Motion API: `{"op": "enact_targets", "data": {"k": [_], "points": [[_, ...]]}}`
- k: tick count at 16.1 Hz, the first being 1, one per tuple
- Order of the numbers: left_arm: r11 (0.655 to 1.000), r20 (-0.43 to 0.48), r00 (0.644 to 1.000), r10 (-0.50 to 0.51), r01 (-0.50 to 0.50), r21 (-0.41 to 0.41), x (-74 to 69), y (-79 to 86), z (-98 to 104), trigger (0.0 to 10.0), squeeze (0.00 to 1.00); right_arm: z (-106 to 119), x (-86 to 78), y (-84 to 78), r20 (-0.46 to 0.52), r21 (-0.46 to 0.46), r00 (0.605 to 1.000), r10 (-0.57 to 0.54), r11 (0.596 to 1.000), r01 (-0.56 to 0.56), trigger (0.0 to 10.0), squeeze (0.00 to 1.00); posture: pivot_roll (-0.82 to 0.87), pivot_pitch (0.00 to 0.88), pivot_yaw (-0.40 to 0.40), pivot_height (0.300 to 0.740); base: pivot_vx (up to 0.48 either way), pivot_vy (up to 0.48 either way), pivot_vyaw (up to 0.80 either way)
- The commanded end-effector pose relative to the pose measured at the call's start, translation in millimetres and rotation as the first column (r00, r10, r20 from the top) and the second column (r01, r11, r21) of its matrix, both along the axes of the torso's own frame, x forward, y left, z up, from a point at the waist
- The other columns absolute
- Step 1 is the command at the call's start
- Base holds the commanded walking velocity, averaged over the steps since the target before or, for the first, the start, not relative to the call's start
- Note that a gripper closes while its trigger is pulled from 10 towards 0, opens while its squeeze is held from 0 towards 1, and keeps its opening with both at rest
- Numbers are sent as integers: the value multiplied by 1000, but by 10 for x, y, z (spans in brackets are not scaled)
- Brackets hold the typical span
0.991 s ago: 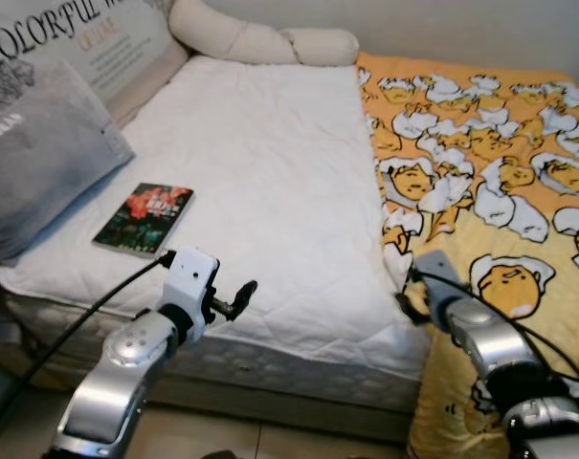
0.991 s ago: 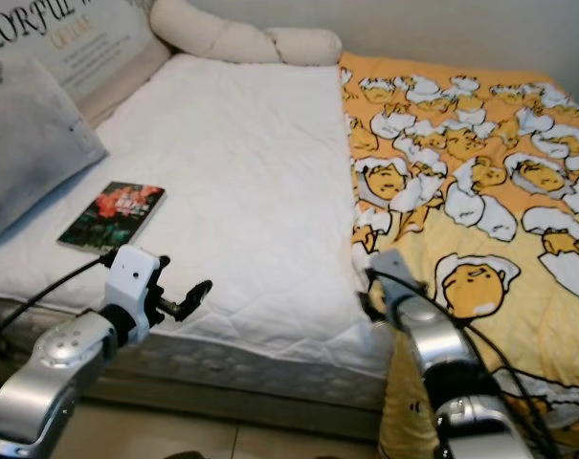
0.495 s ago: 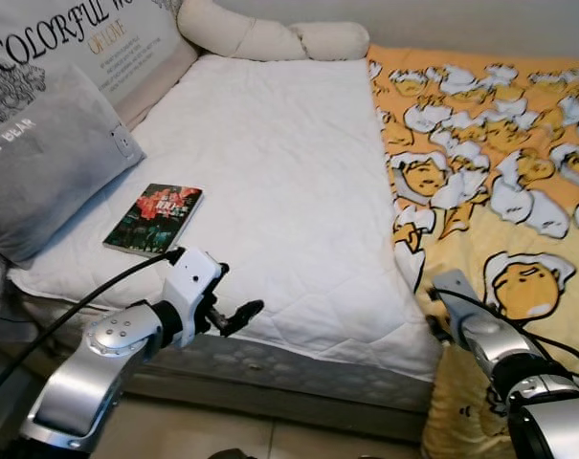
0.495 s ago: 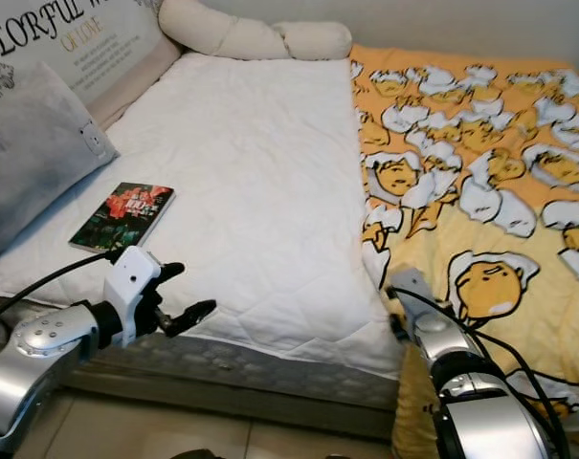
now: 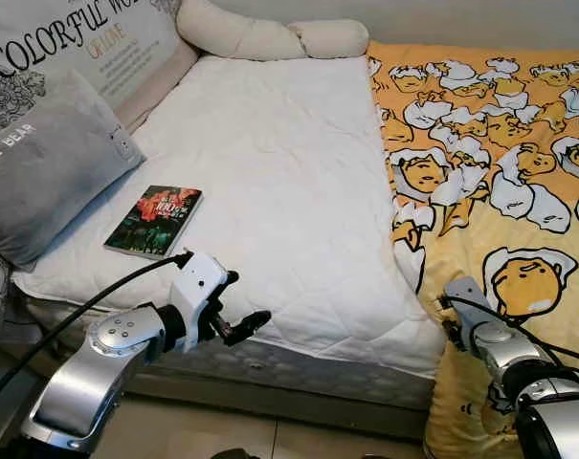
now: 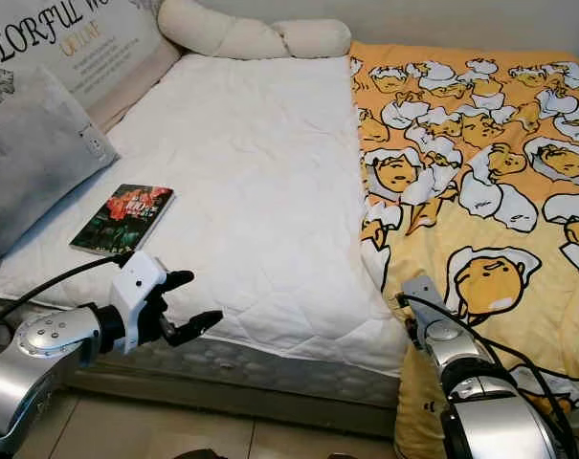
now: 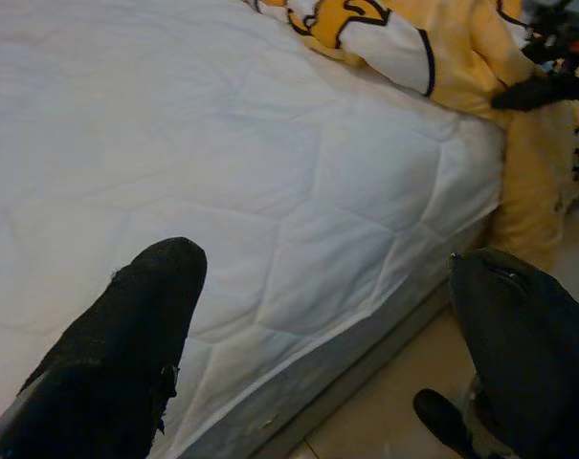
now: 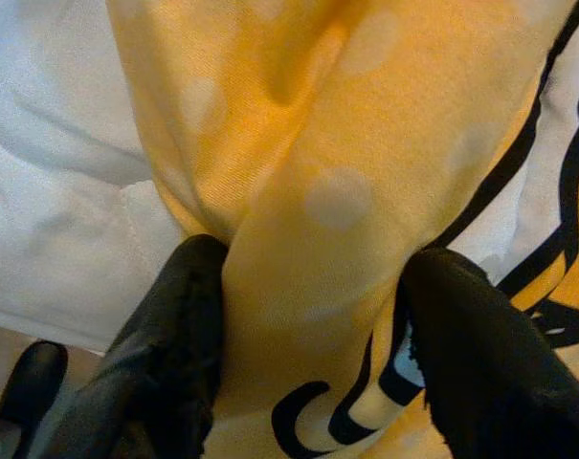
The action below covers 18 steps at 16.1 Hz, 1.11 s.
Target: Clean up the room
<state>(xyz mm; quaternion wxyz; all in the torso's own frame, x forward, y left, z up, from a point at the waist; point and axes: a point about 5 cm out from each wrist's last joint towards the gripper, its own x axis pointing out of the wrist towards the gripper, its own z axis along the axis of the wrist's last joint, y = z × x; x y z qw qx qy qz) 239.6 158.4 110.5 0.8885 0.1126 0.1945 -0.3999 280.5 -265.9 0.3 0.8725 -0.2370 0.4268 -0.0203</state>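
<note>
Right wrist view: right pincer [image 8: 313, 335] straddles a yellow blanket [image 8: 366, 143] fold, fingers spread, not clamped. Left pincer [image 5: 233, 304] hangs released, lower left, at the mattress [image 5: 270, 172] edge.

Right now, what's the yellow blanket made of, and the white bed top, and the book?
The yellow blanket looks like soft, matte woven fabric; it folds and drapes over the bed's edge. The white bed top looks like padded quilted cloth, with stitched lines puffing between them. The book seems paper with a slightly glossy printed cover, though that's hard to confirm.

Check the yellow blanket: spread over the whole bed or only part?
Only part. The yellow blanket covers the bed's right side and drapes over its front edge; the white mattress lies bare on the left.
</note>
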Motion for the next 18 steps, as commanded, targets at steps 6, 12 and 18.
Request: {"op": "enact_targets", "data": {"k": [6, 12, 18], "points": [[999, 26, 999, -27, 27, 18, 29, -30, 60, 10000, 0, 0, -28, -53, -12, 17, 999, 40, 999, -40, 0, 0, -38, 0, 56, 740, 0, 0, 0], [999, 29, 999, -28, 28, 19, 49, -57, 40, 10000, 0, 84, -17, -96, 29, 176, 984, 175, 968, -178, 0, 0, -54, 0, 52, 740, 0, 0, 0], [999, 40, 999, -25, 24, 27, 44, -57, 42, 10000, 0, 377, -96, -103, 160, 619, 904, 397, 673, -405, 0, 0, -55, 0, 40, 740, 0, 0, 0]]}}
